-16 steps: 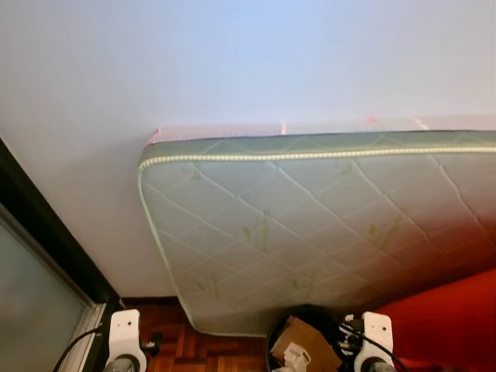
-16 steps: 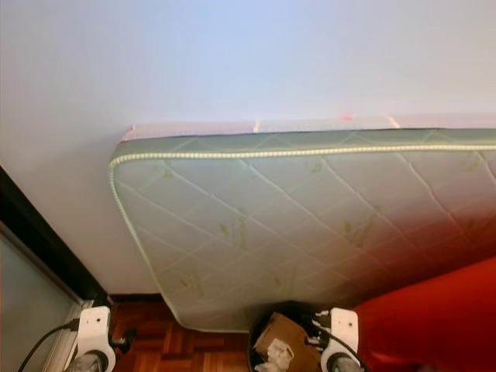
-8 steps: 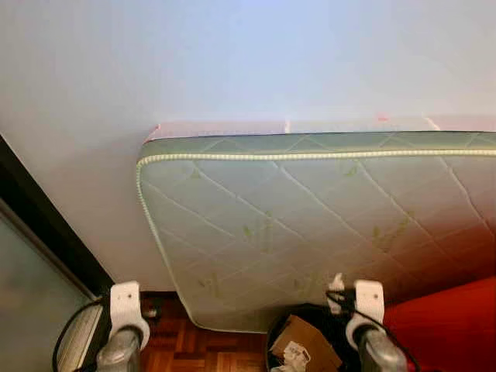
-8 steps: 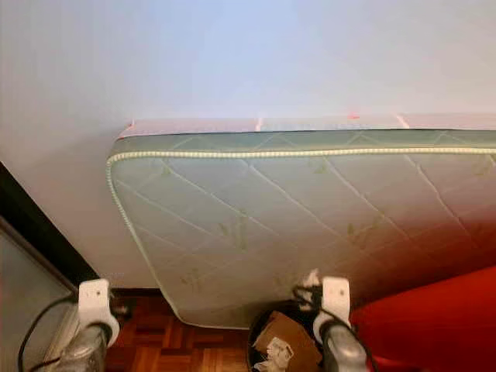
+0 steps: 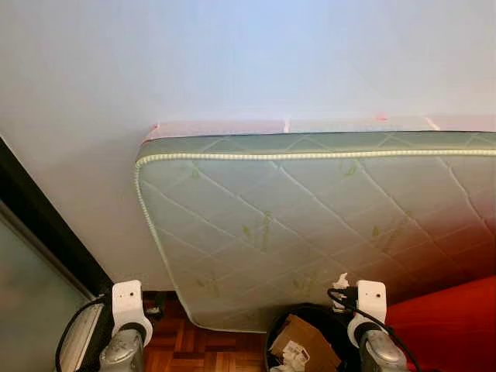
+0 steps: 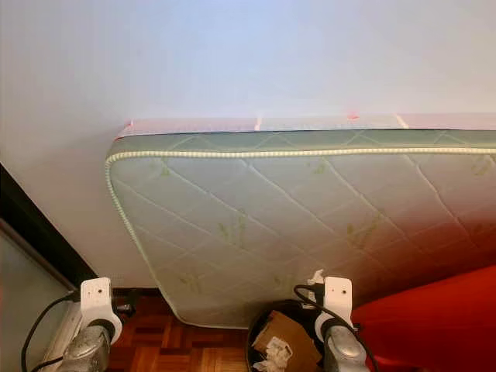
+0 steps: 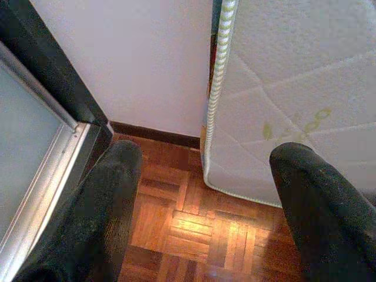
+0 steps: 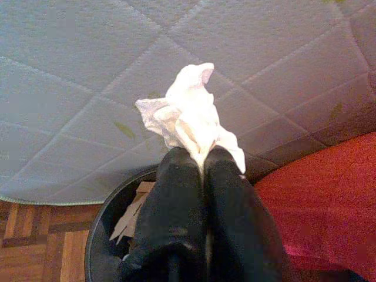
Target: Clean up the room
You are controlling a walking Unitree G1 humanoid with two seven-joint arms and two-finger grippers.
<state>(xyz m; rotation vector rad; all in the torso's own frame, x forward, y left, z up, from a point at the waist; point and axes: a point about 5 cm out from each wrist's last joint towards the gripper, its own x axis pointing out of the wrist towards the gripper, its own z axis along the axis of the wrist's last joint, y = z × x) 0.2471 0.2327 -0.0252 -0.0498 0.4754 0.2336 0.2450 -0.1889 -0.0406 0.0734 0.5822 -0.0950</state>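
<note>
While a quilted mattress (image 5: 310,232) leans on its edge against a pale wall (image 5: 232,62), the robot's right gripper (image 8: 202,155) is clamped on a crumpled white tissue (image 8: 185,114), its two black fingers (image 8: 176,194) pressed together with the paper bunched up beyond their tips. Just below and beyond that gripper sits a round black waste bin (image 8: 103,235), holding a piece of brown cardboard (image 5: 304,339) and scraps of white paper (image 5: 293,355). The tissue is held above the bin's rim, in front of the mattress's lower quilting. To the gripper's right lies a red fabric surface (image 8: 317,205), close beside the bin.

The left gripper (image 7: 202,194) hangs with its fingers (image 7: 111,200) spread wide apart and nothing between them, above parquet floor (image 7: 194,229). Ahead of it stands the mattress's piped corner (image 7: 220,88), resting on the floor next to a dark skirting board (image 7: 155,132). To that gripper's left runs a dark frame (image 7: 53,76) with a frosted glass panel (image 7: 26,141) and a metal track along its base.
</note>
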